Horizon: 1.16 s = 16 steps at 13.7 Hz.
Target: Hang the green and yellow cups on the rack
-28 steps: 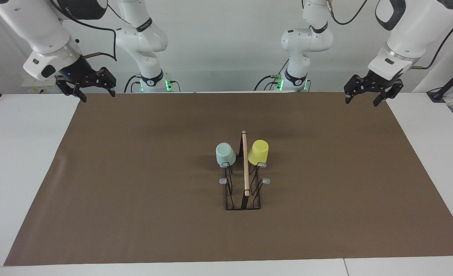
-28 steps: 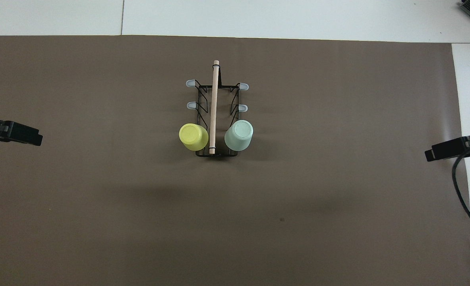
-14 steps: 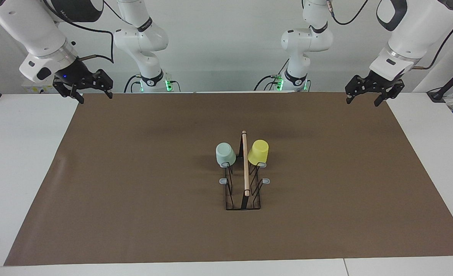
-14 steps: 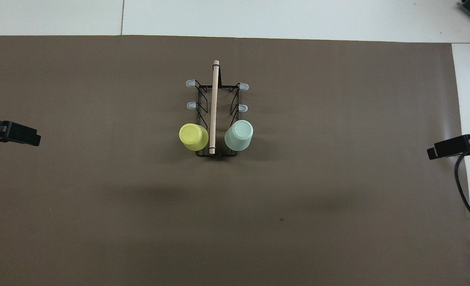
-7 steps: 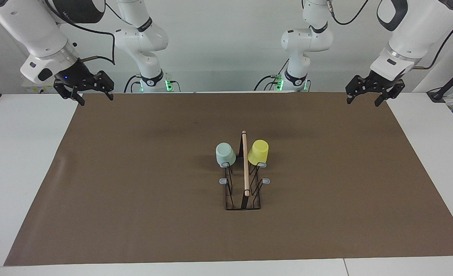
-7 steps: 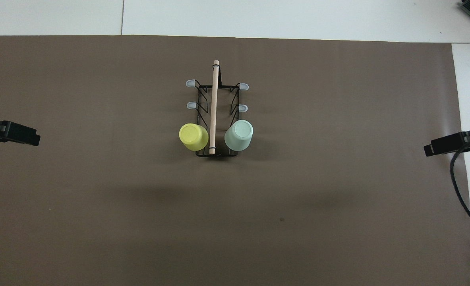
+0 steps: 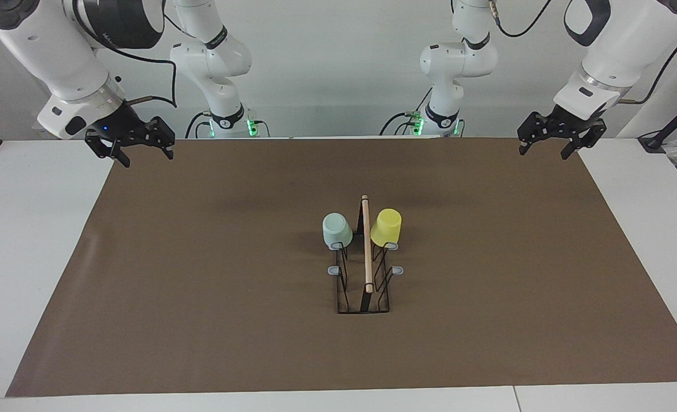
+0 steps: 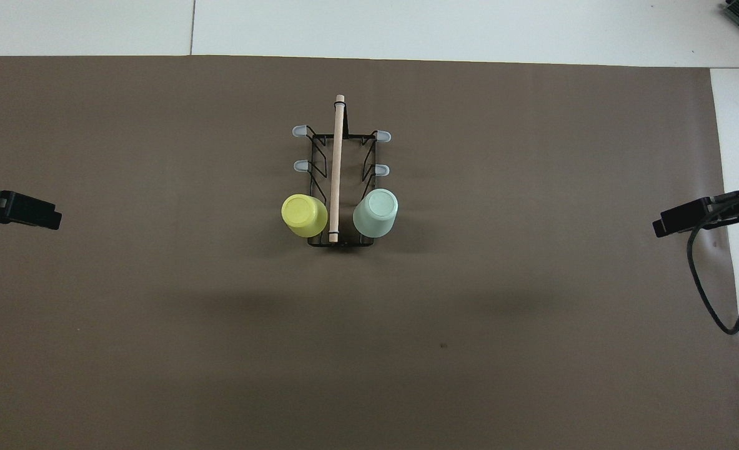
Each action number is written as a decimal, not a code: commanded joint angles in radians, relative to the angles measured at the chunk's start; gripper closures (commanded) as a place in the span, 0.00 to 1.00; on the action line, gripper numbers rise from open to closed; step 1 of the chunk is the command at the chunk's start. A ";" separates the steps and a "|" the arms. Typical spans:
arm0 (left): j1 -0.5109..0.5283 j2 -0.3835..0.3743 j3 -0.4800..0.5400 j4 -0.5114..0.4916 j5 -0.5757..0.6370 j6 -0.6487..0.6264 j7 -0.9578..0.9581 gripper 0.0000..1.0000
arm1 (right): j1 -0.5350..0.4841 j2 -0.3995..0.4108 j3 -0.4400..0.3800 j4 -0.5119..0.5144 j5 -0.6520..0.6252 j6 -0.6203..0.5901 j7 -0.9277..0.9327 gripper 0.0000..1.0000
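Since the earlier pictures, only the right pincer [image 7: 143,150] has slid a little inward; the cups have stayed put. From the facing view, the green cup [image 7: 336,230] and yellow cup [image 7: 386,226] hang upside down on the rack [image 7: 364,269]. The left pincer [image 7: 561,143] is also wide open and empty. From above, both cups sit on the pegs nearest the robots. The job looks done.

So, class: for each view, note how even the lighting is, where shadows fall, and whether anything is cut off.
Facing view: soft even light, faint shadows beside the rack and on the brown mat; both cups sharp. Overhead view: broad dim bands of shadow across the mat nearer the robots; the left gripper and right gripper are cut off at the frame edges.
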 commanded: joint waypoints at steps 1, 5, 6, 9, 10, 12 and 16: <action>0.010 -0.019 0.000 -0.028 0.008 0.023 0.032 0.00 | -0.111 0.015 0.121 0.023 -0.024 0.003 -0.007 0.00; 0.012 -0.019 0.000 -0.031 0.008 0.023 0.032 0.00 | -0.109 0.013 0.123 0.023 -0.022 0.003 -0.007 0.00; 0.013 -0.019 0.000 -0.031 0.008 0.023 0.032 0.00 | -0.108 0.012 0.123 0.023 -0.022 0.004 -0.006 0.00; 0.013 -0.019 0.000 -0.031 0.008 0.023 0.032 0.00 | -0.105 0.015 0.123 0.022 -0.022 0.010 -0.004 0.00; 0.013 -0.019 0.000 -0.029 0.008 0.023 0.032 0.00 | -0.105 0.019 0.123 0.022 -0.022 0.016 -0.004 0.00; 0.013 -0.019 0.000 -0.031 0.008 0.023 0.039 0.00 | -0.105 0.019 0.123 0.020 -0.022 0.019 -0.004 0.00; 0.015 -0.019 0.000 -0.031 0.008 0.024 0.040 0.00 | -0.105 0.022 0.123 0.022 -0.022 0.021 -0.004 0.00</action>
